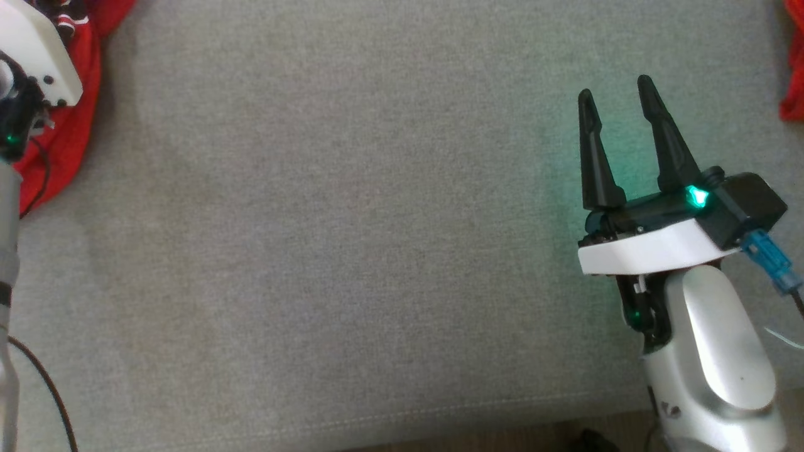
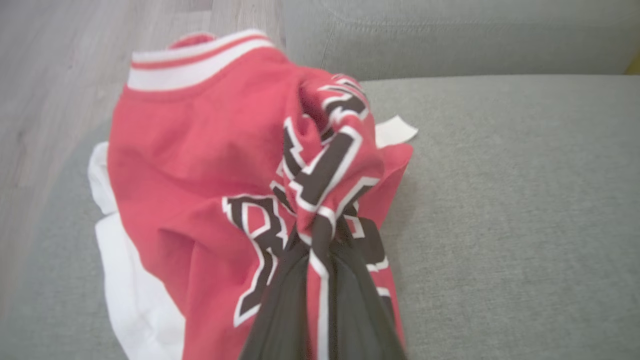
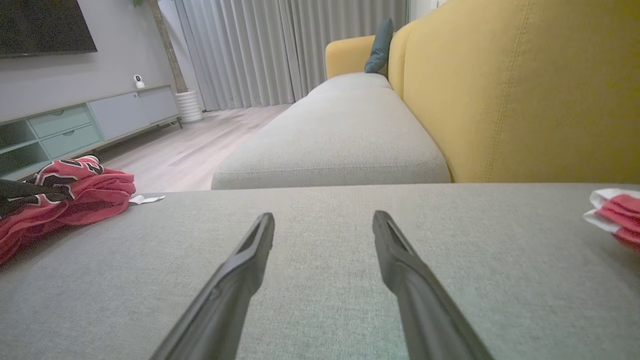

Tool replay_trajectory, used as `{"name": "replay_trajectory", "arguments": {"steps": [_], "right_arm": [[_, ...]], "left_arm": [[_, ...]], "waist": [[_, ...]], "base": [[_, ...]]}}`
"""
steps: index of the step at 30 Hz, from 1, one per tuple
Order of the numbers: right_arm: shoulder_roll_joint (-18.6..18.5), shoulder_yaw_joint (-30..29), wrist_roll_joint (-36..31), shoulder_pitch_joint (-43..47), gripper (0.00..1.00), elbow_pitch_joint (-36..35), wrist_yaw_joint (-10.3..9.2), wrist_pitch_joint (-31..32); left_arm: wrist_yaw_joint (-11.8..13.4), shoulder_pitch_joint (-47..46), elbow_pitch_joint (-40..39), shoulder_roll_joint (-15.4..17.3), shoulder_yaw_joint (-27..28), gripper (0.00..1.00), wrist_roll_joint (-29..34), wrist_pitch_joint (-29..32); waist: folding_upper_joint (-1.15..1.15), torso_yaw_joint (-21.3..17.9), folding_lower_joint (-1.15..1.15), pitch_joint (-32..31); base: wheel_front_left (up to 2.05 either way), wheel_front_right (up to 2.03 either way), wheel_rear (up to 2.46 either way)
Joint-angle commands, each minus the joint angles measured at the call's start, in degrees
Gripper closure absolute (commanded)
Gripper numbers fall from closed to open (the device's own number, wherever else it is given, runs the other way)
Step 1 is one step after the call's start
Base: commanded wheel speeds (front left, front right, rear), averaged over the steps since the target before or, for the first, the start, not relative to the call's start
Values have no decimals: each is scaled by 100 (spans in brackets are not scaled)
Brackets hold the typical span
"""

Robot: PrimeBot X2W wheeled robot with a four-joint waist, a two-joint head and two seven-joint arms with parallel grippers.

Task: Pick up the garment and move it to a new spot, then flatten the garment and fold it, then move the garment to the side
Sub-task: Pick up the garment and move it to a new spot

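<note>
One thin pinch: left gripper is clenched on a fold of the shirt at the left edge of the seat. Right gripper hangs released near the right edge. Risk: the fold could slip on lift, and the bunched cloth could slide off that edge to the floor.

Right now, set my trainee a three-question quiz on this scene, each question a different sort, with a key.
1. True or false: the right gripper is shut on the garment.
2. What do the fingers of the left gripper pinch? A) a cable B) the garment's lettered part C) nothing
3. Fill in: the small red-and-white bundle lies on the robot's ____ side.
Key: 1 false, it is open; 2 B; 3 right.
</note>
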Motion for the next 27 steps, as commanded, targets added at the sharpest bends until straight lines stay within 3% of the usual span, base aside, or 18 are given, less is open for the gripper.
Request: {"name": "replay_trajectory", "arguments": {"steps": [1,12,20,27], "right_arm": [[-7,82,29,-20,0,-141,37,-61],[-7,-40,115,258,0,91,37,-125],[-7,-180,185,539,0,150,37,-135],[-7,-255,210,682,0,81,37,-110]], "left_arm": [[-23,-239,-223,358,102,100,37,-88],[-162,-421,-785,212,-638,100,131,-703],[-170,-267,-1745,190,-1932,100,-397,-710],[-170,-103,-2461,126,-2846,100,-867,-774]], "waist": [[0,44,0,-152],[0,110,0,-1154],[0,-143,0,-1695],[0,-492,0,-1744]], "base": [[0,0,0],[0,0,0],[0,0,0],[0,0,0]]}}
